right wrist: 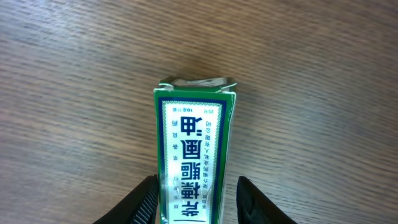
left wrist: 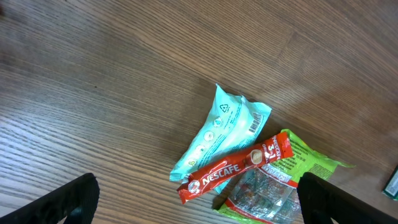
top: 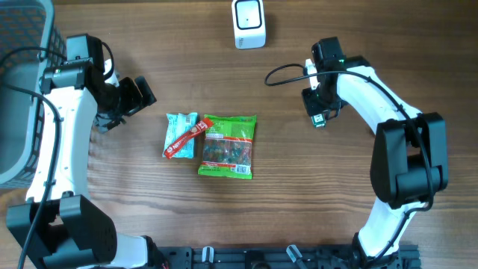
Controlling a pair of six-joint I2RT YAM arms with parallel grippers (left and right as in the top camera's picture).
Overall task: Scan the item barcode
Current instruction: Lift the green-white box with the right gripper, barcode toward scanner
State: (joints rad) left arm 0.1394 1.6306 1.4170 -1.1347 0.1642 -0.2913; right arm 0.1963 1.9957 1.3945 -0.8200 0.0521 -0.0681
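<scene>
Sprawling under everything is the wooden table (top: 299, 209), with part of a grey basket (top: 22, 90) at its far-left edge; only a slice of its inside shows. Mid-table lies a green sweet bag (top: 228, 147), a teal packet (top: 179, 128) just beside it, and a red Nescafe stick (top: 187, 139) lying slantwise across both. A white scanner (top: 249, 24) sits at the far edge, well apart from them, with bare wood between it and either arm.

The left gripper (top: 138, 96) hangs near the teal packet with its fingers (left wrist: 62, 202) spread wide. Its wrist camera alone shows the barcode (left wrist: 254, 125) printed on that packet.

The right gripper (top: 320, 113) is right of the pile, below and right of the scanner. The right wrist view shows the green-and-white box (right wrist: 194, 155) with Chinese lettering. It sits between the fingers, one close against a side and a thin gap at the other; I cannot tell whether they pinch it.
</scene>
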